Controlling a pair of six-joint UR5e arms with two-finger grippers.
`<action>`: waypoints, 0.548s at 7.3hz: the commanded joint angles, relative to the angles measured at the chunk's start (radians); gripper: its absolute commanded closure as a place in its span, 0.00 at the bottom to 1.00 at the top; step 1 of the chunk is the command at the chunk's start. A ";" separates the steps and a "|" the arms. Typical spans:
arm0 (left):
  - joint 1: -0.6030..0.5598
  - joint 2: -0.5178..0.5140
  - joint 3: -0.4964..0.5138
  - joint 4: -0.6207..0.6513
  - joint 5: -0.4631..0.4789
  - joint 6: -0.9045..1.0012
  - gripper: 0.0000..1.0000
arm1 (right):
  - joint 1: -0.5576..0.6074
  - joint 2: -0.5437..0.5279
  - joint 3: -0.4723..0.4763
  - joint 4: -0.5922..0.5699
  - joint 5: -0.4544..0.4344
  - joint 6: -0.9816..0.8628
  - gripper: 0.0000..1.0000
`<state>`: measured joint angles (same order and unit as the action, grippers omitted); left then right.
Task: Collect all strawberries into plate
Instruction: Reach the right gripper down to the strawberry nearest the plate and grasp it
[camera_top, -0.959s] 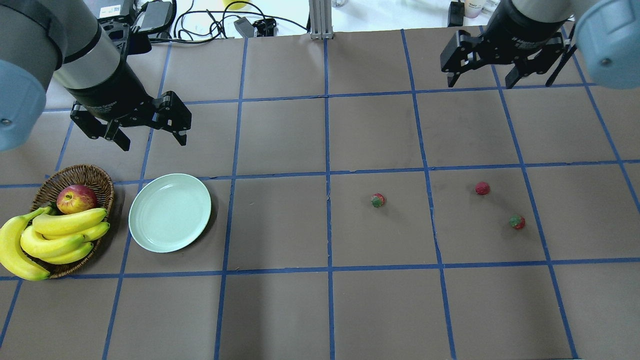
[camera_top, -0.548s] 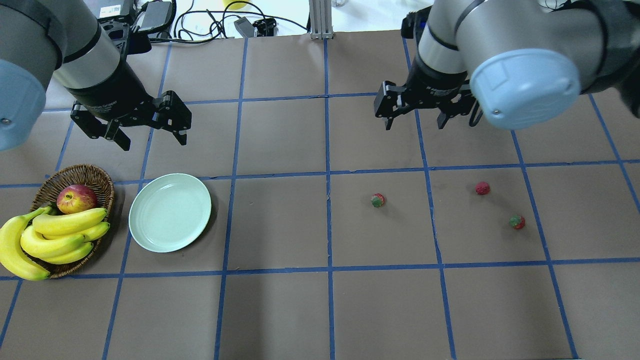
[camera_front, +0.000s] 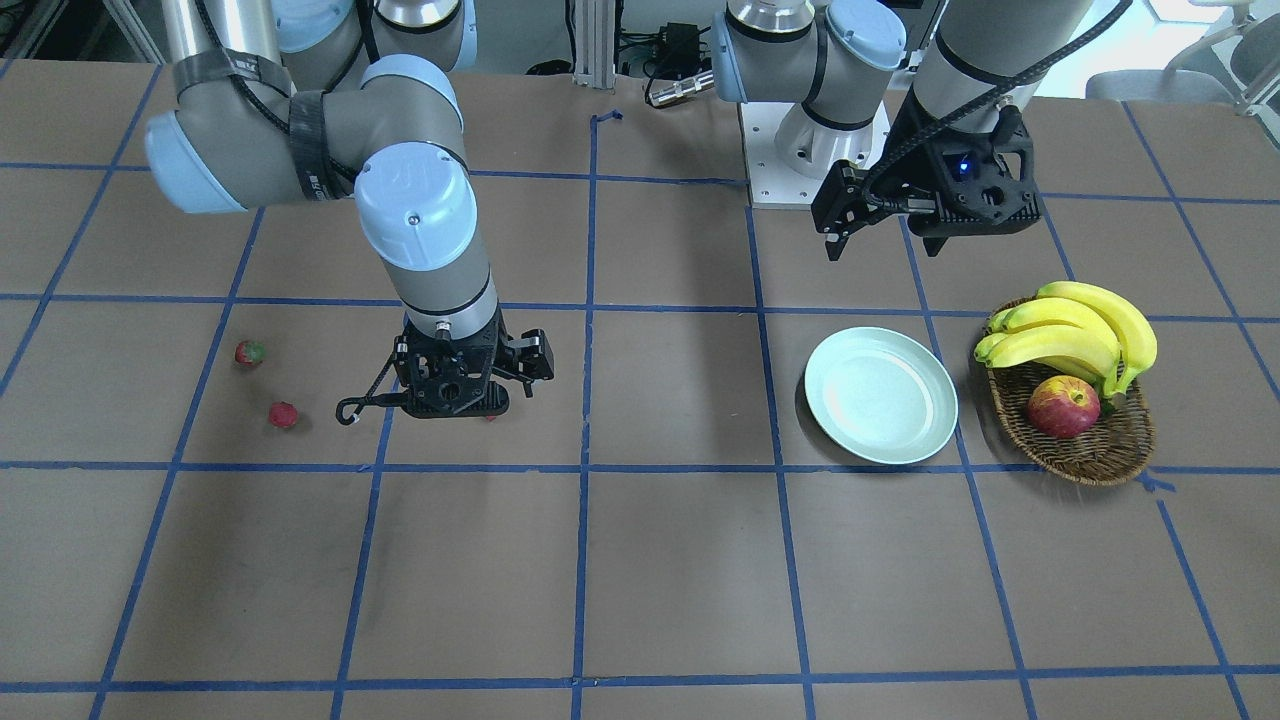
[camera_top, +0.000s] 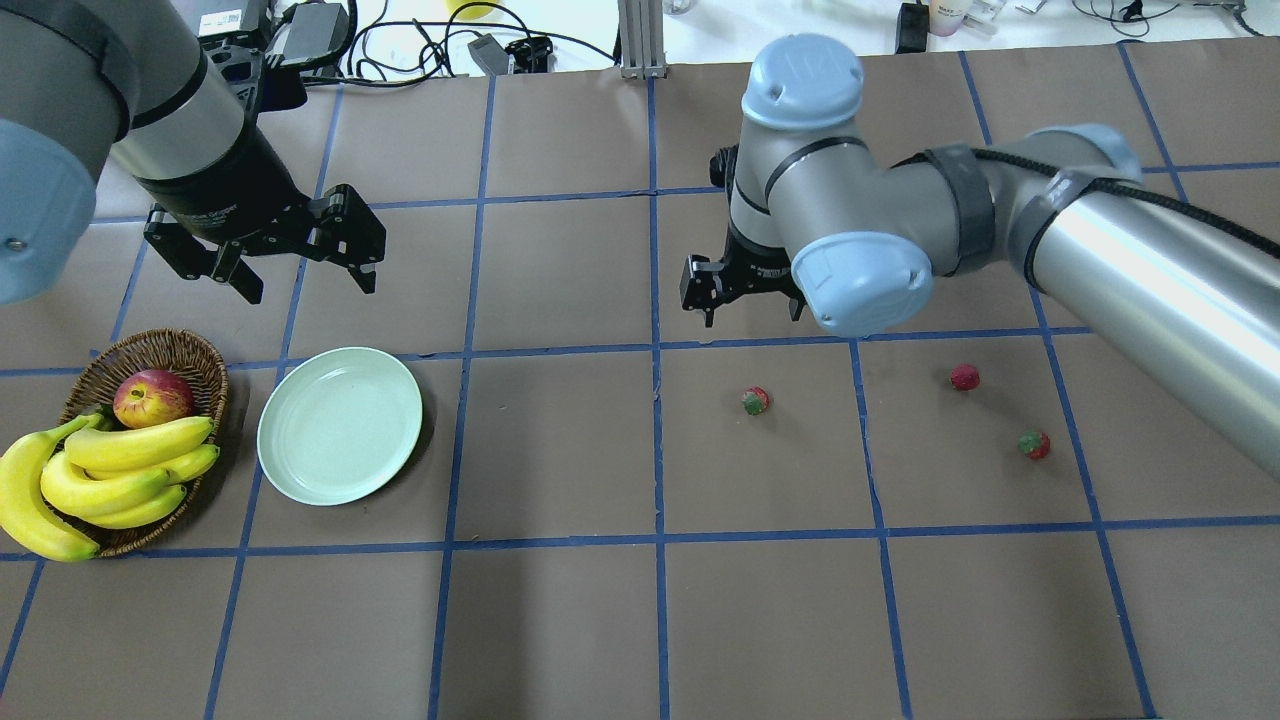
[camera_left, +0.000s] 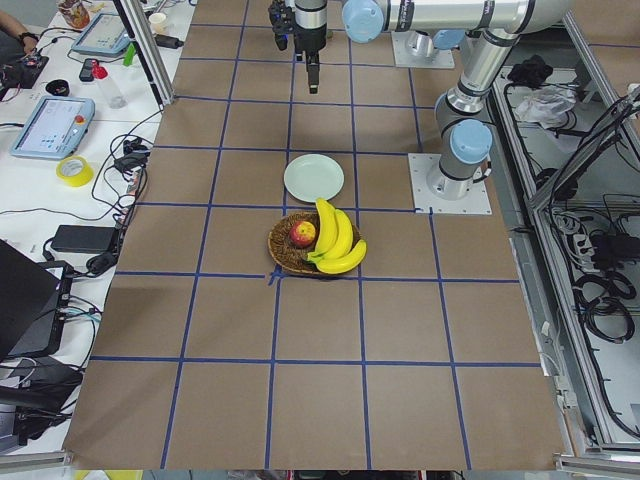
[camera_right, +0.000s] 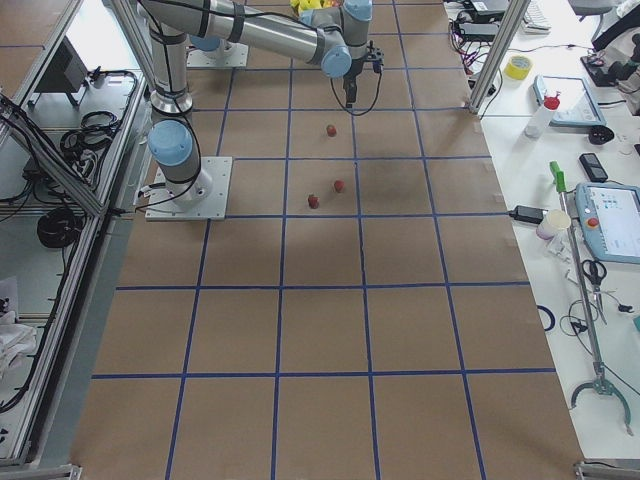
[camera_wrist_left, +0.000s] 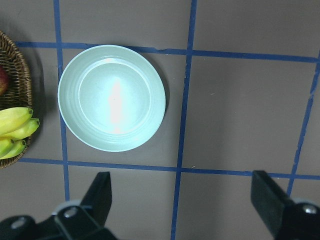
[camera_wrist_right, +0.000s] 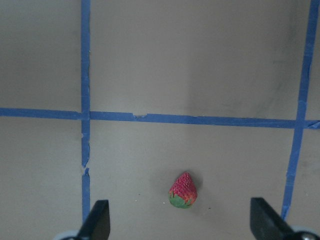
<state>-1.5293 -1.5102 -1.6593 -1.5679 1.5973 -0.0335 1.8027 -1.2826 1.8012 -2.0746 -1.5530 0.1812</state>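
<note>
Left gripper (camera_top: 305, 280) hangs spread wide behind the mint-green plate (camera_top: 340, 425); right gripper (camera_top: 750, 305), jaws also apart, hovers over the nearest strawberry (camera_top: 756, 400) on the table (camera_top: 560, 450), which sits between its fingers (camera_wrist_right: 97, 222), long axis across their closing line; two more strawberries (camera_top: 965, 377) lie farther right

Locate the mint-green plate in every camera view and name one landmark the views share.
Front-facing: plate right of centre.
Overhead: lower left.
Exterior left: upper middle.
Exterior right: not visible.
Left wrist: upper left.
Right wrist: not in it.
Landmark: the wicker basket of bananas beside it, in those four views.
</note>
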 joint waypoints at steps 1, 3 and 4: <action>0.000 0.002 -0.001 0.000 0.007 0.001 0.00 | 0.003 0.020 0.172 -0.212 -0.045 0.023 0.06; 0.000 0.001 -0.001 -0.004 0.007 0.001 0.00 | 0.003 0.043 0.191 -0.245 -0.044 0.081 0.13; 0.000 0.001 -0.001 -0.001 0.009 0.001 0.00 | 0.003 0.054 0.201 -0.254 -0.029 0.108 0.17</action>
<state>-1.5294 -1.5092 -1.6598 -1.5701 1.6049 -0.0326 1.8055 -1.2417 1.9884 -2.3098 -1.5918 0.2605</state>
